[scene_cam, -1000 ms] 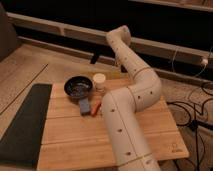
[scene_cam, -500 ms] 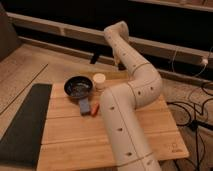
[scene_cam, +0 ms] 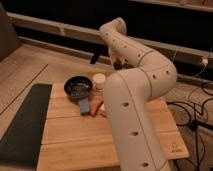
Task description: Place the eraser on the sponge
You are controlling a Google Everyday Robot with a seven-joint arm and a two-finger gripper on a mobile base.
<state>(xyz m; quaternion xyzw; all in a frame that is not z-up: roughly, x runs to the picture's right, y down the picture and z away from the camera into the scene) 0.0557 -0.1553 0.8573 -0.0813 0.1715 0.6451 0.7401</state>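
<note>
Five small things sit together on the far half of the tabletop [scene_cam: 70, 135]: a black bowl [scene_cam: 78, 86], a pale round cup [scene_cam: 99, 80], the blue sponge [scene_cam: 84, 106], a thin orange-red piece [scene_cam: 95, 108] just beside it, and a white bar [scene_cam: 103, 111], likely the eraser, partly hidden behind the arm. The sponge lies flat with its top bare, so the wanted result is not there: the eraser has to end up on it. The pincer [scene_cam: 118, 63] hangs closed beyond the tabletop's far edge, well apart from the sponge; whether it grips anything cannot be told.
</note>
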